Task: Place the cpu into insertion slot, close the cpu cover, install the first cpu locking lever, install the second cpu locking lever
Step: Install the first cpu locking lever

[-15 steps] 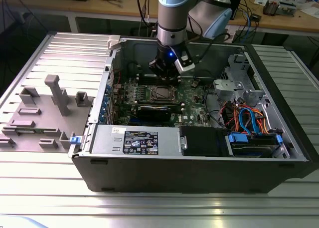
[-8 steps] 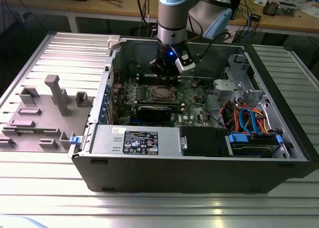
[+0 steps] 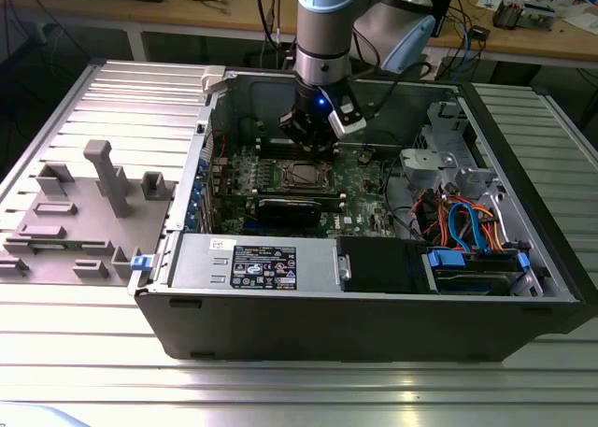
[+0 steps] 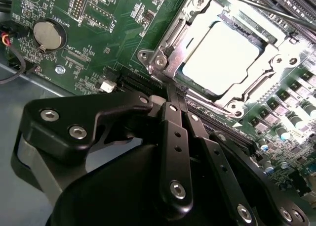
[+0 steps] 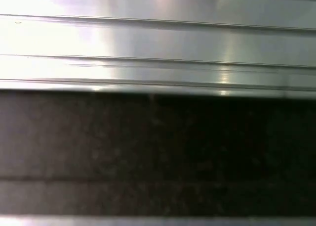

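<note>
Looking down your gripper point(image 4: 177, 95), fingers pinched together, the cpu point(image 4: 222, 55) sits under its cpu cover point(image 4: 170, 50) just beyond the tips.

The claw point(image 4: 174, 95) is matt black metal, its links smooth and fastened with bright, shiny screw heads. The cpu point(image 4: 221, 58) has a pale, smooth metal top that glares almost white near the upper right of the second wrist view. Around it the cpu cover point(image 4: 207, 11) is bare silver sheet metal with a brushed, reflective sheen. The circuit board point(image 4: 94, 33) is glossy green, dotted with small metallic parts and a polished coin cell point(image 4: 48, 34). In the exterior view the computer case point(image 3: 374, 324) looks like dark matt painted metal, and the tabletop point(image 3: 299, 390) is ribbed, satin aluminium catching soft highlights. The fixture block point(image 3: 84, 212) at left looks matt grey plastic.
</note>
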Controlling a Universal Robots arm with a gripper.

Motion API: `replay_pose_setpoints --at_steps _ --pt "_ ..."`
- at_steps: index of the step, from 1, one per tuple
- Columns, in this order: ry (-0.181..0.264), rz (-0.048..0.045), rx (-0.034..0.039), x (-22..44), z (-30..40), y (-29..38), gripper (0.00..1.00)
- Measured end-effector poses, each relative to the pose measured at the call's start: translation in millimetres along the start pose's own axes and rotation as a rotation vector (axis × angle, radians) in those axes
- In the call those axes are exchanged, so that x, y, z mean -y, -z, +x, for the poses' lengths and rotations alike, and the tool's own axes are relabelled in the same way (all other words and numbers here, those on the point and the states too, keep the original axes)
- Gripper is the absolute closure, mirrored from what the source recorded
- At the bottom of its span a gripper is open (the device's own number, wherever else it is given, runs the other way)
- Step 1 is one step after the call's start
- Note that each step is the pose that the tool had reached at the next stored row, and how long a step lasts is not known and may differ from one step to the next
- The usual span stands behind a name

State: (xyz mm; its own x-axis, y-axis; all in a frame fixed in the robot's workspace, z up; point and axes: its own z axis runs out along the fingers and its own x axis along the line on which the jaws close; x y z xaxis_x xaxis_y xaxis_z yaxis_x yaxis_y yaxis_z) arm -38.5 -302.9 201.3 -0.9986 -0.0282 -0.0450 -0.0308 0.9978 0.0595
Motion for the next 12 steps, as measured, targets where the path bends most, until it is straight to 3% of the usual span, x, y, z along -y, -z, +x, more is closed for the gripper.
replay_pose_setpoints --at_steps 6,10,12 --pt "0.000 0.0017 -0.0010 0.2 -0.5 0.3 0.89" --pt "0.000 0.0018 -0.0011 -0.2 -0.8 7.0 0.89" --pt "0.000 0.0015 -0.0010 -0.2 -0.9 7.0 0.89"
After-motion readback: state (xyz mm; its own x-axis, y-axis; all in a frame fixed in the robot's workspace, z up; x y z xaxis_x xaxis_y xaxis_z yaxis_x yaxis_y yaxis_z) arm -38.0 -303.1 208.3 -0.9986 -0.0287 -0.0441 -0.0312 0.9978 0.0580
